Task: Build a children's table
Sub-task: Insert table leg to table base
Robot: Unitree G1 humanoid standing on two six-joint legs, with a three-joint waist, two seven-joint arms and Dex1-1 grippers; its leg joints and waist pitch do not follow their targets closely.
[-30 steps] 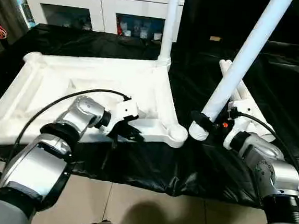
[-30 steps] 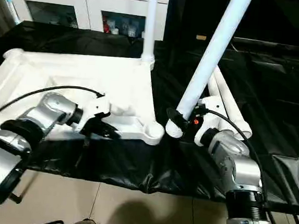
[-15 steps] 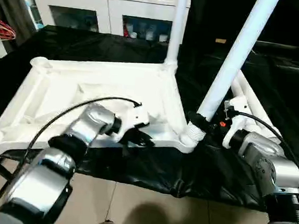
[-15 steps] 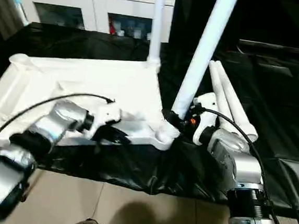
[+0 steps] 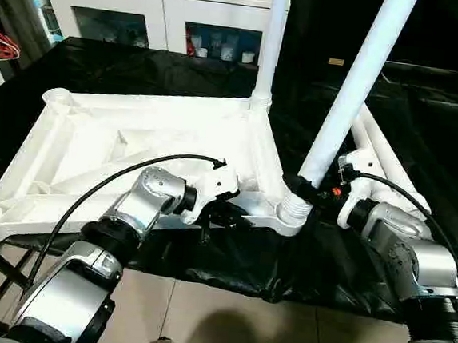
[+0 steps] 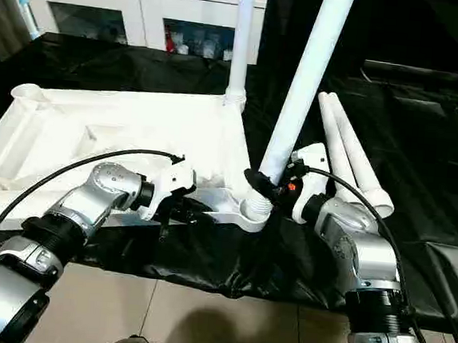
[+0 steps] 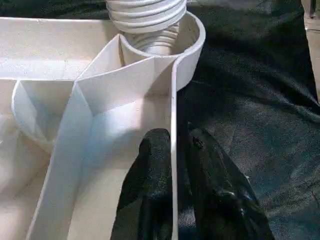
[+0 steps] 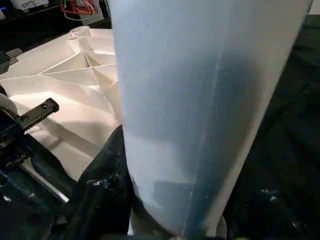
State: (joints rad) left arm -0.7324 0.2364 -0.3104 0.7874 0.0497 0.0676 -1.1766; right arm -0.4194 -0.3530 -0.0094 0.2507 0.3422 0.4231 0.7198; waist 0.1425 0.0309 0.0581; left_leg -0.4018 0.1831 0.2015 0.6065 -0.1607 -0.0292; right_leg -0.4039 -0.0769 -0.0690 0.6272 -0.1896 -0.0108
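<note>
Tabletop [image 5: 135,143] lies underside up on the black-sheeted table [image 5: 426,124], near its front edge. One leg [image 5: 270,43] stands upright in the far right corner socket. Right end effector [image 5: 301,186] is closed around a second leg [image 5: 352,90] near its threaded end, which sits tilted in the near right socket [image 7: 192,37]. Left end effector [image 7: 175,165] straddles the top's near edge wall, fingers [image 7: 150,170] close on either side. Two spare legs [image 6: 351,154] lie to the right.

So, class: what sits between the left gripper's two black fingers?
The tabletop's thin side wall: in the left wrist view, one finger of the left gripper lies inside it, the other outside.
</note>
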